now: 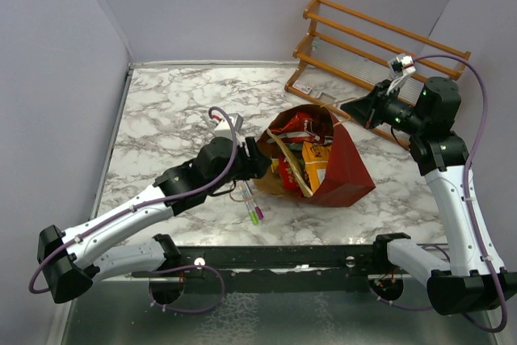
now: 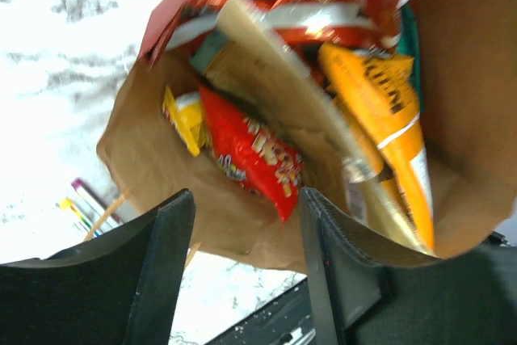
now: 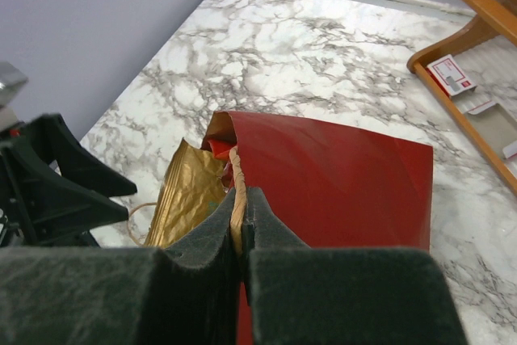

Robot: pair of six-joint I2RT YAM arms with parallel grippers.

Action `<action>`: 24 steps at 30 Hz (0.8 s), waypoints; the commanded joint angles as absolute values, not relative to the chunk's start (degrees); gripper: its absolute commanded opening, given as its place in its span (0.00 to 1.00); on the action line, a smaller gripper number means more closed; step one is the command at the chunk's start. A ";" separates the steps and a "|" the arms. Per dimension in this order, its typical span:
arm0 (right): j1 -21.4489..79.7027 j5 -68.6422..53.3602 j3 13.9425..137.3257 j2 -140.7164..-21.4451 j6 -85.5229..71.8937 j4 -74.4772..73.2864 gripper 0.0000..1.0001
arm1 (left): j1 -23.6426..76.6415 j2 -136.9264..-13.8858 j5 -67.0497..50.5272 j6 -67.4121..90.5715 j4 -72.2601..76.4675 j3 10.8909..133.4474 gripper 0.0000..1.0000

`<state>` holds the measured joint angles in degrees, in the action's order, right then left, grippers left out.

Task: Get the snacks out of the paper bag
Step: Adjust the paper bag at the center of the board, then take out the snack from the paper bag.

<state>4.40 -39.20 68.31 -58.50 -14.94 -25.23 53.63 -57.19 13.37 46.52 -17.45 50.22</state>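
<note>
The paper bag (image 1: 343, 169), red outside and brown inside, lies on the marble with its mouth facing left. The snacks fill that mouth: a small red packet (image 2: 252, 151), an orange packet (image 2: 386, 111), a yellow one (image 2: 184, 119) and a long tan bag (image 2: 279, 78). My left gripper (image 1: 260, 159) hovers at the bag's mouth, open (image 2: 246, 195), its fingers either side of the brown lower lip and the red packet's tip, with nothing gripped. My right gripper (image 1: 349, 109) is shut (image 3: 241, 195) on the bag's cord handle. Gold foil (image 3: 182, 195) pokes out beside it.
Two marker pens (image 1: 251, 206) lie on the table just in front of the bag's mouth. A wooden slatted rack (image 1: 380, 38) leans at the back right, with a small white card (image 1: 304, 86) at its foot. Grey walls close in the left and back.
</note>
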 commanded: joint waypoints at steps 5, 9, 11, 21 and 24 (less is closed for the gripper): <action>4.22 -34.33 68.82 -57.12 -15.30 -24.97 0.01 | 53.61 -58.69 7.82 55.41 -8.96 45.26 0.49; 4.20 -34.05 68.81 -56.71 -15.11 -25.03 0.01 | 53.61 -63.33 4.58 55.38 -4.58 45.58 0.50; 4.22 -34.26 68.65 -56.78 -15.17 -24.87 0.01 | 53.61 -66.46 3.65 55.81 -3.29 46.20 0.50; 4.22 -34.08 67.82 -56.02 -15.21 -24.47 0.01 | 54.47 -78.52 -4.13 57.04 4.03 47.86 0.50; 4.22 -33.93 67.58 -55.89 -15.29 -24.40 0.01 | 55.70 -79.89 -3.95 57.74 4.38 47.82 0.48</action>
